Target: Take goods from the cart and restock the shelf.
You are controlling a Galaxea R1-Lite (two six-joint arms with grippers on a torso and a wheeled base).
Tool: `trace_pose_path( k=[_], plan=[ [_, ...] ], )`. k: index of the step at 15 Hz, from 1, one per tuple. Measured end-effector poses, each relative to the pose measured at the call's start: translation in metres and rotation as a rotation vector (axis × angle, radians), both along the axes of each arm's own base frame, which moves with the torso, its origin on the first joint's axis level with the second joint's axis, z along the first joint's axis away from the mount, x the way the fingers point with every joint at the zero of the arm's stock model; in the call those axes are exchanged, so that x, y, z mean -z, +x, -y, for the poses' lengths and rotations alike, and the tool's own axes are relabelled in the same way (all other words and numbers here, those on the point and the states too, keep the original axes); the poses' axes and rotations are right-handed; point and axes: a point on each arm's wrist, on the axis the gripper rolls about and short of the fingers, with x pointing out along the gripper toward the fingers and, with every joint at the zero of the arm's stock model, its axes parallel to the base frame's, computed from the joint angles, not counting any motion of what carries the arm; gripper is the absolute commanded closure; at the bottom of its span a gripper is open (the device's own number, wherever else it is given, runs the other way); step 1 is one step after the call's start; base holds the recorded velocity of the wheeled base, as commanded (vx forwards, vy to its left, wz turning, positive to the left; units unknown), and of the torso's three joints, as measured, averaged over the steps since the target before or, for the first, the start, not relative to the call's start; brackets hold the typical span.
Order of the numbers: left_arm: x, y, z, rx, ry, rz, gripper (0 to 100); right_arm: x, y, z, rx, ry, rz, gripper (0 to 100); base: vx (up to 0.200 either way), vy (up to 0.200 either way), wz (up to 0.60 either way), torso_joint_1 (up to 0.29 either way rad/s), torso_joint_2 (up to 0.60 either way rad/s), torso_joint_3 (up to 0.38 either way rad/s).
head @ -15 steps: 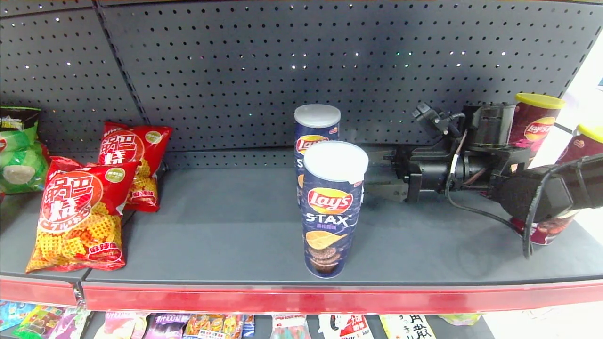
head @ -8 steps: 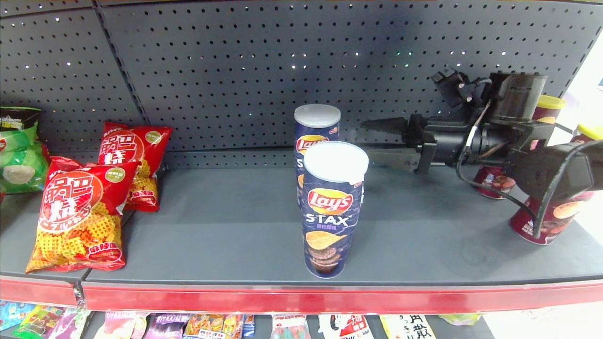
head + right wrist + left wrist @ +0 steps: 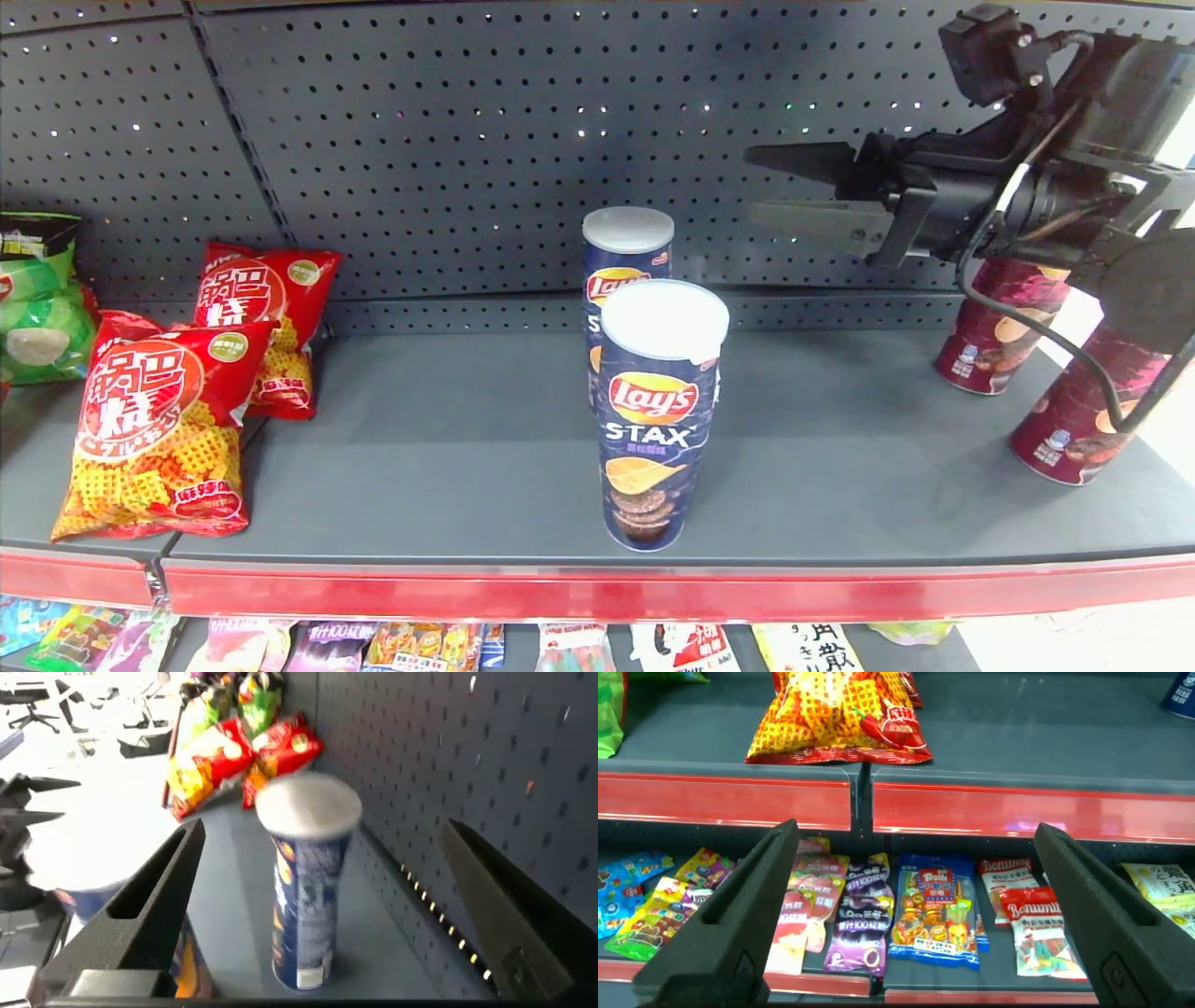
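Two blue cans stand upright near the middle of your shelf [image 3: 448, 448]. The front blue can [image 3: 663, 411] sits close to the red edge strip [image 3: 653, 588]. The rear blue can [image 3: 627, 252] is right behind it, near the pegboard back panel [image 3: 448, 140], and both have pale lids on.

Your right gripper [image 3: 752, 184] hangs in the air to the right of those cans, higher than their lids and just in front of the pegboard. Its fingers are spread and point toward the left end of the shelf. Nothing sits between them, and it is well apart from both cans. From the right wrist camera you look down past the spread fingers at the rear blue can [image 3: 304, 896], with the red bags beyond it.

Over at the right end stand two maroon cans, the far maroon can [image 3: 999, 322] and the near maroon can [image 3: 1074, 411]. Their tops are hidden behind your right arm.

On the left end, two red snack bags lie on the shelf, the front red bag [image 3: 154, 429] overlapping the back red bag [image 3: 271, 317]. A green bag [image 3: 37, 308] sits at the very edge.

Your left gripper [image 3: 915, 831] is down low in front of the shelf, jaws wide apart and carrying nothing. It faces the snack packets [image 3: 924, 905] on the lower shelf, below the red strip.
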Motion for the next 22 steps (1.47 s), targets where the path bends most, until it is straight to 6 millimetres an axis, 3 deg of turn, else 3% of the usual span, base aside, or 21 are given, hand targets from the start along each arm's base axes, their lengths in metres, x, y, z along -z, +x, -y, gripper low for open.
trace_pose_path(
  k=[3, 11, 17, 22],
  plan=[
    [0.000, 0.000, 0.000, 0.000, 0.000, 0.000, 0, -0.001, -0.021, -0.005, -0.033, -0.003, 0.001, 0, 0.000, 0.000, 0.00, 0.000, 0.00, 0.000],
    [0.000, 0.000, 0.000, 0.000, 0.000, 0.000, 0, 0.047, -0.070, 0.001, -0.051, -0.089, -0.066, 0, 0.000, 0.000, 0.00, 0.000, 0.00, 0.000],
    [0.000, 0.000, 0.000, 0.000, 0.000, 0.000, 0, 0.080, -0.079, -0.004, -0.060, -0.144, -0.134, 0, 0.000, 0.000, 0.00, 0.000, 0.00, 0.000],
    [0.000, 0.000, 0.000, 0.000, 0.000, 0.000, 0, 0.097, -0.067, -0.013, -0.041, -0.175, -0.175, 0, 0.000, 0.000, 0.00, 0.000, 0.00, 0.000]
  ],
)
